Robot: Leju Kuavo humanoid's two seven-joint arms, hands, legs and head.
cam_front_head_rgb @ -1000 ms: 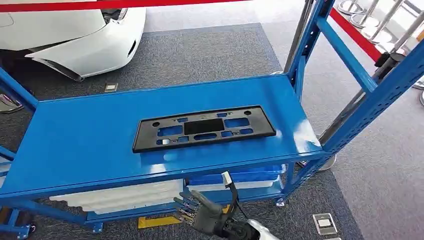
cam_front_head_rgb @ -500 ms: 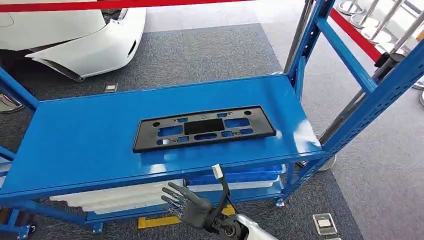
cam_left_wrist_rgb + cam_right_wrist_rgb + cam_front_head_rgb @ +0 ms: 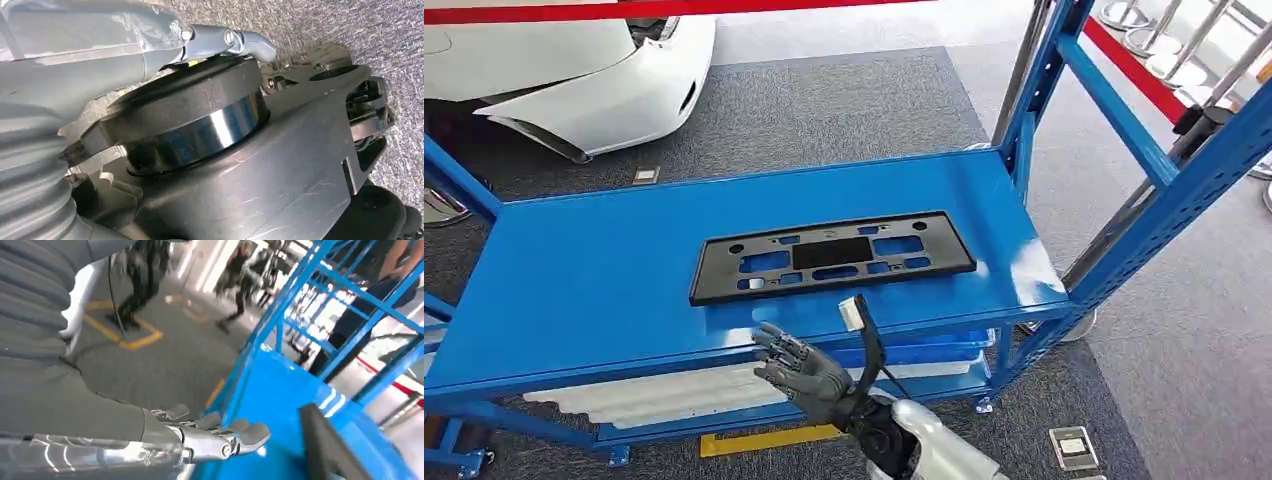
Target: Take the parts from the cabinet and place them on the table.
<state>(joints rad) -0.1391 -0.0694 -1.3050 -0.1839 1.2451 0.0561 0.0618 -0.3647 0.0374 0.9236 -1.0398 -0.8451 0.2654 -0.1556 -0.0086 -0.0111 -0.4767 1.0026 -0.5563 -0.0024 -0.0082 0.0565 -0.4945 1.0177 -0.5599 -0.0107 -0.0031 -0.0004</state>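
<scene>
A flat black plastic part [image 3: 832,256] with several cut-outs lies in the middle of the blue cabinet shelf [image 3: 574,290]. My right hand [image 3: 809,372] hangs just in front of the shelf's front edge, below the part, fingers spread and holding nothing. In the right wrist view its fingers [image 3: 220,437] reach toward the shelf [image 3: 280,390], with the part's dark edge [image 3: 325,445] close beyond them. My left hand [image 3: 90,60] appears as a grey cover and thumb, hanging by my body; how its fingers lie is hidden.
Blue uprights and a slanted brace [image 3: 1124,130] frame the cabinet's right end. White and blue parts [image 3: 664,395] lie on the lower shelf. A white car [image 3: 574,70] and red tape stand behind. People [image 3: 240,280] walk in the distance.
My right hand has risen from below the shelf level up to its front edge and shifted slightly left. The black part has not moved.
</scene>
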